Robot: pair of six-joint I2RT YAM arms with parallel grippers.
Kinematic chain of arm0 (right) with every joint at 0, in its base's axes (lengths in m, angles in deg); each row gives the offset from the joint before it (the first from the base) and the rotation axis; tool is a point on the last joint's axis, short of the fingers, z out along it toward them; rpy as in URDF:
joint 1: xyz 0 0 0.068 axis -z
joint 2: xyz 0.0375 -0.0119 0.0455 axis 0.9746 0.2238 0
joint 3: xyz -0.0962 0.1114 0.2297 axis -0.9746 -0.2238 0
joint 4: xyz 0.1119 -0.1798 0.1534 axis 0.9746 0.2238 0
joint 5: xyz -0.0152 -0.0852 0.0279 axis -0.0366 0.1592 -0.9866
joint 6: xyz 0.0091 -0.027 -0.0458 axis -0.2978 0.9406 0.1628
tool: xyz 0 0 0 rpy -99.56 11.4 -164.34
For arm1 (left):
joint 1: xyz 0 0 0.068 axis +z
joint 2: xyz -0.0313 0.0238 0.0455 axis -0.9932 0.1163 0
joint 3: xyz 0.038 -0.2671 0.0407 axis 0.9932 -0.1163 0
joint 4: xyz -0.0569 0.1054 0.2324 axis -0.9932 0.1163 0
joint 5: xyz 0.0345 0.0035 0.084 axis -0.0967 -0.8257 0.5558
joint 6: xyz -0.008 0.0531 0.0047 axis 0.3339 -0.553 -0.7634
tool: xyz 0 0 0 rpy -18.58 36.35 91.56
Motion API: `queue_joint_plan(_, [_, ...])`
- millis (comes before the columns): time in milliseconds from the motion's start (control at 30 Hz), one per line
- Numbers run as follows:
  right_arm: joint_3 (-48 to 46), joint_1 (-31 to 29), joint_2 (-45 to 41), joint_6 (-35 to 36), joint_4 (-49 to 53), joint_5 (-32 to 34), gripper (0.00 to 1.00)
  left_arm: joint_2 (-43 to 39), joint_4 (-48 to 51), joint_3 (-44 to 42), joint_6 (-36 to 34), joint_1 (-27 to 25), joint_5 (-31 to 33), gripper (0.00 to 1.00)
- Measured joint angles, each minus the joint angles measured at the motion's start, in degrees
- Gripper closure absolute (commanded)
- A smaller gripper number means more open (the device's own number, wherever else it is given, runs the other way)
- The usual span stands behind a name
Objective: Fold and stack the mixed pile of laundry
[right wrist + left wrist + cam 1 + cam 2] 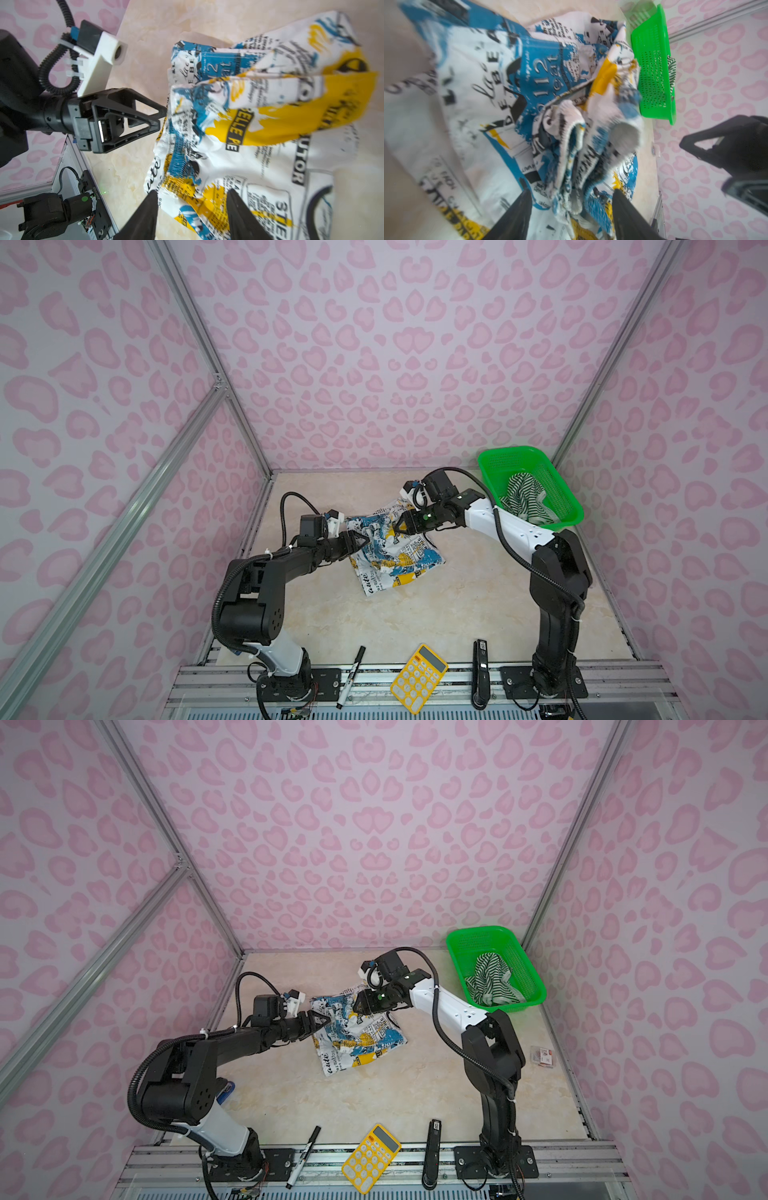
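Item one: printed garment (pixel 395 562), lying crumpled on the desk (pixel 415 622) between my left fingers (pixel 519 218) and right fingers (pixel 145 214). I am holding both pairs spread apart, gripping nothing. Item two: striped garment (pixel 524 497), sitting in the green basket (pixel 498 457), well apart, on the right fingers' side.

The printed garment (pixel 395 560) was soft, crumpled cloth with a matt face; the striped garment (pixel 524 497) was thin cloth. The basket (pixel 552 481) was glossy perforated plastic. The tabletop (pixel 374 626) looked smooth, marbled and faintly shiny. The left claw (pixel 365 541) and right claw (pixel 397 529) were matt black plastic. The rail (pixel 120 526) was brushed metal, the calculator (pixel 419 678) smooth plastic.
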Motion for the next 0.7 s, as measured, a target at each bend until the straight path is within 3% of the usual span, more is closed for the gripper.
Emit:
queue_joint_plan(133, [-5.4,2.62,-2.47,-0.13,-2.1,1.53,0.6,-1.84,-0.98,-1.18,-0.22,-3.65,1.57,0.34])
queue_joint_plan(333, [-6.23,1.42,2.1,-0.76,-2.69,5.38,0.78,-1.62,-1.88,-1.33,0.22,-6.51,4.15,0.31])
queue_joint_plan(500, [-4.33,-0.04,7.19,-2.51,-3.5,6.47,0.81,-2.08,3.19,-0.57,-0.42,-7.56,11.3,0.3])
queue_joint_plan(700, [-2.36,-2.99,8.94,-2.58,-4.0,7.02,0.81,-8.09,13.25,1.97,-1.75,-10.54,24.02,0.21])
